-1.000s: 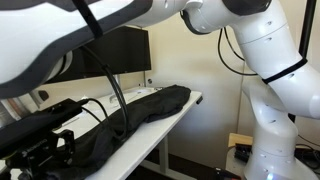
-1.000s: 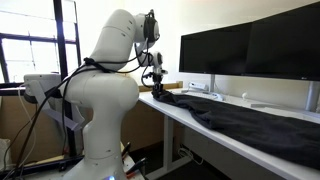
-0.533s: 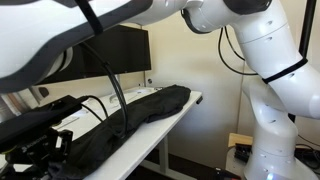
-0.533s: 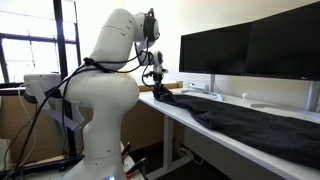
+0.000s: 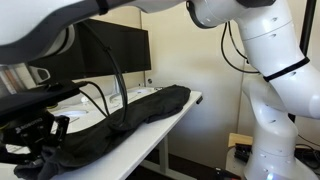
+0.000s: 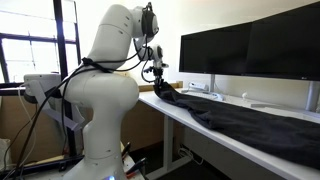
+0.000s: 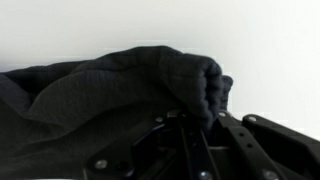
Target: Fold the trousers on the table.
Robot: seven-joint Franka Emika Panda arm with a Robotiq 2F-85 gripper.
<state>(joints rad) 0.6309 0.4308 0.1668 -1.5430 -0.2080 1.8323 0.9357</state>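
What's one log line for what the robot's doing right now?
gripper: shut on trousers end | end: lifted off table | rest: lying along table | fold: not yet done

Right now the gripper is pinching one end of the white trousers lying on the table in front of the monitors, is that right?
Not quite: the trousers are black, not white, as the wrist view shows. The rest holds: the gripper pinches one end, and they lie on the table in front of the monitors.
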